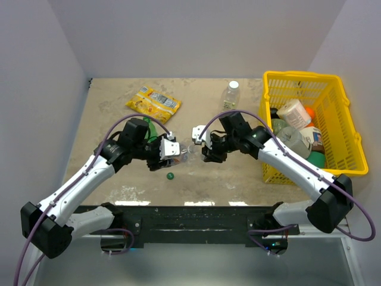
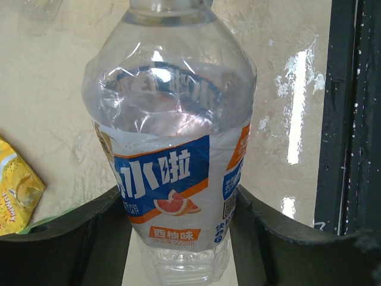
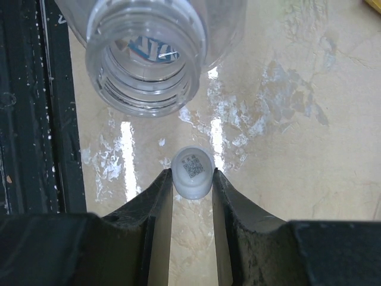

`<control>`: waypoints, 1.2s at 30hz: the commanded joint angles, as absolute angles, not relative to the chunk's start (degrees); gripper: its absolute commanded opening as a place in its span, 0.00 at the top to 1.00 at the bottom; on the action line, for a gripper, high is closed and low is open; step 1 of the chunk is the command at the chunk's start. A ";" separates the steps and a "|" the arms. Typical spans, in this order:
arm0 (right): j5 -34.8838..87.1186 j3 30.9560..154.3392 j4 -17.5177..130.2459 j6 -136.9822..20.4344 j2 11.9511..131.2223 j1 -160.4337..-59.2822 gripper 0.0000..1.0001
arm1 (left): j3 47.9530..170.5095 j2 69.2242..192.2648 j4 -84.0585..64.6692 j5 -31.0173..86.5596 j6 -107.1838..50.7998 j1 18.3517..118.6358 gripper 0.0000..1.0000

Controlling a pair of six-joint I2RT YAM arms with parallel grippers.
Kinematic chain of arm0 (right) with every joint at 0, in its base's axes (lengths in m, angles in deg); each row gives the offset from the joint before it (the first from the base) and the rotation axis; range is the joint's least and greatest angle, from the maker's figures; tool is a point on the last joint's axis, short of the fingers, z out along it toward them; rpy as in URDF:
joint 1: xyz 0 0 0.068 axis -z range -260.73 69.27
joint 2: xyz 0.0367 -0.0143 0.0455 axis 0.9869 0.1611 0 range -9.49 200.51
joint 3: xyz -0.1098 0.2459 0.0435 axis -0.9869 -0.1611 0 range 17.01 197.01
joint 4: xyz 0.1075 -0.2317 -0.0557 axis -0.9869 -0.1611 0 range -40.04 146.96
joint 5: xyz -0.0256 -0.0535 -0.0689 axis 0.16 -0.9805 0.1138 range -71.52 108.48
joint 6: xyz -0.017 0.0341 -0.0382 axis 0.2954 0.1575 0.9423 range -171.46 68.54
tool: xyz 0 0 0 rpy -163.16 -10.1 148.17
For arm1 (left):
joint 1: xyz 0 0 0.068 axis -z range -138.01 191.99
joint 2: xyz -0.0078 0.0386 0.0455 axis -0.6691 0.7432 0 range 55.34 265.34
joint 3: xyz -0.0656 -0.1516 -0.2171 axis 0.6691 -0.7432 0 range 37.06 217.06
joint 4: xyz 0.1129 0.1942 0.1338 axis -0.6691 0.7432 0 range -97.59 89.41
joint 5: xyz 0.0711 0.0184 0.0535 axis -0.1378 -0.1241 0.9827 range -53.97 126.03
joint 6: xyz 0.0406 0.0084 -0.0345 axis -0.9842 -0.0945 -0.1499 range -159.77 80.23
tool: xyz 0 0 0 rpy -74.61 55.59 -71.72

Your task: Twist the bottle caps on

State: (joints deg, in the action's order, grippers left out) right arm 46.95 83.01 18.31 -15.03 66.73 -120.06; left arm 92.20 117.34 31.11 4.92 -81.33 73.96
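Beige tabletop (image 1: pixel 238 173); clear bottle (image 2: pixel 172 119) uncapped, white cap (image 3: pixel 192 171) near.

Pretty clearly a robot lab test cell I'm driving here. A yellow slatted plastic basket (image 1: pixel 333 89) sits on a beige stone-patterned tabletop (image 1: pixel 119 107). Plain white wall panels (image 1: pixel 196 36) close in behind and beside the basket, with a black metal mounting rail (image 1: pixel 196 217) nearer me and purple cables (image 1: pixel 229 111) looping off the arms.
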 commanded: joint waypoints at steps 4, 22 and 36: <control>49.24 88.72 12.49 -11.21 66.79 -121.07 0.76 | 95.77 120.19 34.07 8.17 -83.01 76.97 1.00; 47.57 93.04 8.53 -7.43 67.59 -123.97 0.73 | 91.73 121.78 30.73 18.63 -82.31 81.90 1.00; 47.22 94.80 12.83 -14.98 67.59 -123.97 0.73 | 90.06 122.40 30.99 22.58 -86.00 84.35 1.00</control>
